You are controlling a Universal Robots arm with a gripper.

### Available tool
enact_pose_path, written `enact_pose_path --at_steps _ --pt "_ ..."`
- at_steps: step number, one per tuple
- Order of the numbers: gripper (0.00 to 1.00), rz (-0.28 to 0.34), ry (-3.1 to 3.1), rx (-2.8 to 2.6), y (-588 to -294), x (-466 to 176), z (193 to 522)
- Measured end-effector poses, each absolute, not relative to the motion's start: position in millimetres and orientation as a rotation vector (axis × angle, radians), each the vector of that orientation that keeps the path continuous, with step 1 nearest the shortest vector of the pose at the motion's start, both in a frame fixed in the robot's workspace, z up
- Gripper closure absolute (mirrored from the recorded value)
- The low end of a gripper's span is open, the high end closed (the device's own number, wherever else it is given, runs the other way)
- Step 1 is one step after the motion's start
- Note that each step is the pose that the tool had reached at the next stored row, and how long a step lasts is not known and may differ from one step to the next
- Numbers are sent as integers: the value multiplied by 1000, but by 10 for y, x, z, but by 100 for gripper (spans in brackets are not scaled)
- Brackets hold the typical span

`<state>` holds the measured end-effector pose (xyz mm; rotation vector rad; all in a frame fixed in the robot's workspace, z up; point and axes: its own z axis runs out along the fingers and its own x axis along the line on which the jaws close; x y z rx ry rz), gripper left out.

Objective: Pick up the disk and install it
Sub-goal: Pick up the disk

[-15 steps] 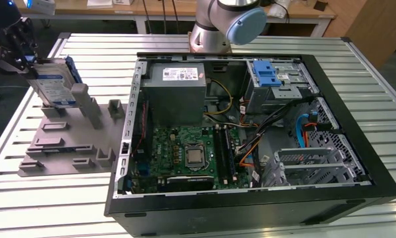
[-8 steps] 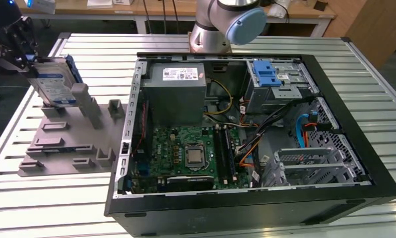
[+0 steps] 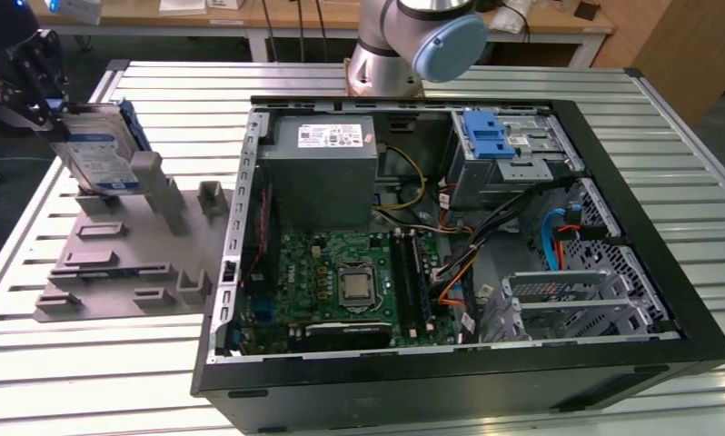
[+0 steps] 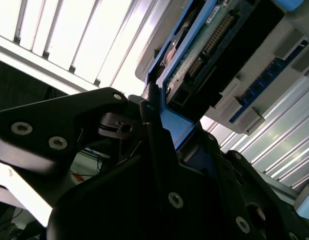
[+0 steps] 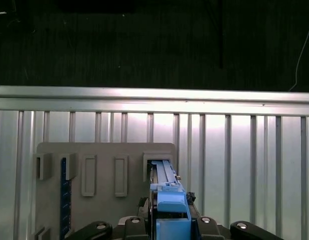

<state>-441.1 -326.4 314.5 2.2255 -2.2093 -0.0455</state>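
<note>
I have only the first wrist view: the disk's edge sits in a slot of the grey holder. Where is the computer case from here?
Observer: In the exterior view the case lies open on the table, on the exterior view's right of the holder.
Operator: Good. What is on the disk's flat side? I see it edge-on.
Observer: In the second wrist view the disk shows a green circuit board with rows of connector pins on that side.

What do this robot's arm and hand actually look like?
The arm is a smooth silver-grey tube with a round light-blue cap on its joint. The hand is matte black, built of angular plates dotted with small silver screw heads.
</note>
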Motion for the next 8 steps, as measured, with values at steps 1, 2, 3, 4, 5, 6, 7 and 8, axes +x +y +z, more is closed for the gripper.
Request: enact_pose_path --at_steps 1,2,3,4,5,6,7,8 --pt "64 -46 -2209 2225 -3264 -4411 3149" --pt "64 -46 -2209 2225 -3263 -4411 3155" --pt "64 -46 -2209 2225 -3261 -4411 3163" --pt "64 -46 -2209 2225 -3260 -4411 3171" --pt "64 -46 -2209 2225 -3258 -4411 3180" --pt "64 -46 -2209 2225 -3257 -4411 3189" --pt "64 -46 -2209 2225 -3256 -4411 3196" --pt "64 -46 -2209 2226 -3255 -4411 3201"
